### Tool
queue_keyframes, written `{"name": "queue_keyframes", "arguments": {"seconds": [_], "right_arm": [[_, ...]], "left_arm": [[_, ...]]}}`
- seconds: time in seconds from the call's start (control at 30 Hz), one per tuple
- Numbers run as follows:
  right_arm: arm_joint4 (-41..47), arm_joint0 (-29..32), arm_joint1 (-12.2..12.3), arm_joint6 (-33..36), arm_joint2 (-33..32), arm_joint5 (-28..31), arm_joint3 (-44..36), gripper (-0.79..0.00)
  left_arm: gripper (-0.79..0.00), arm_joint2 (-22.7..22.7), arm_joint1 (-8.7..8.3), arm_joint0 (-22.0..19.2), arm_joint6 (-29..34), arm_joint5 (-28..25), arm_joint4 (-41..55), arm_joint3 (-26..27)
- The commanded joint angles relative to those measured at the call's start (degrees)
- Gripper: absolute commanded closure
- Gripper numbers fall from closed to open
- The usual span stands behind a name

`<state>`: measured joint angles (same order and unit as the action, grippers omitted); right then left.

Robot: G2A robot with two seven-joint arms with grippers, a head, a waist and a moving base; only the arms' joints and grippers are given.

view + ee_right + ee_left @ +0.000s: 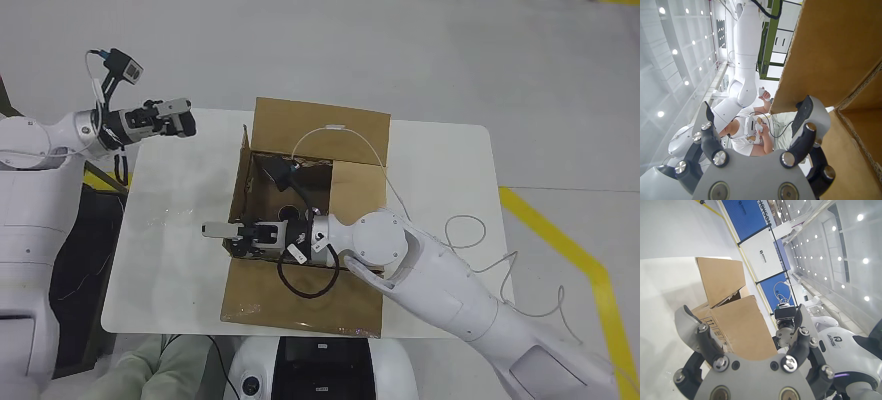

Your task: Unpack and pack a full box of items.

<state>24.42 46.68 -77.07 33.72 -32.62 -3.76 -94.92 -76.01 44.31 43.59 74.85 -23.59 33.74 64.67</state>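
one box sits mid-table, flaps open, with bare tabletop left and right of it. right gripper hangs at the box's left edge, fingers spread, holding nothing. left gripper is by the table's upper-left corner, spread too.

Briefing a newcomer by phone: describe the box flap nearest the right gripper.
On the white table stands an open cardboard box. The flap is on the side facing the left gripper, with the open right gripper at its edge. Unlike the broad spread flaps, it stands upright.
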Motion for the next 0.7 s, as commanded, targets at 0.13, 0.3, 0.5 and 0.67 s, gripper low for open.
{"name": "queue_keyframes", "arguments": {"seconds": [0.13, 0.3, 0.5, 0.67], "right_arm": [[0.00, 0.00, 0.00, 0.00, 0.00, 0.00, 0.00, -0.785], [0.00, 0.00, 0.00, 0.00, 0.00, 0.00, 0.00, -0.785], [0.00, 0.00, 0.00, 0.00, 0.00, 0.00, 0.00, -0.785], [-1.46, 1.32, -0.27, -0.83, 0.11, 0.01, -0.48, -0.785]], "left_arm": [[-0.785, -2.87, -0.50, -1.15, 2.21, 2.54, 3.38, 1.06], [-0.785, -2.50, -0.20, -2.46, 2.49, 4.73, 5.71, 3.10], [-0.785, -1.77, 0.50, -3.12, 1.26, 5.46, 10.30, 6.15], [-0.785, 0.97, 1.33, -3.89, 0.74, 7.29, 11.47, 8.96]]}}
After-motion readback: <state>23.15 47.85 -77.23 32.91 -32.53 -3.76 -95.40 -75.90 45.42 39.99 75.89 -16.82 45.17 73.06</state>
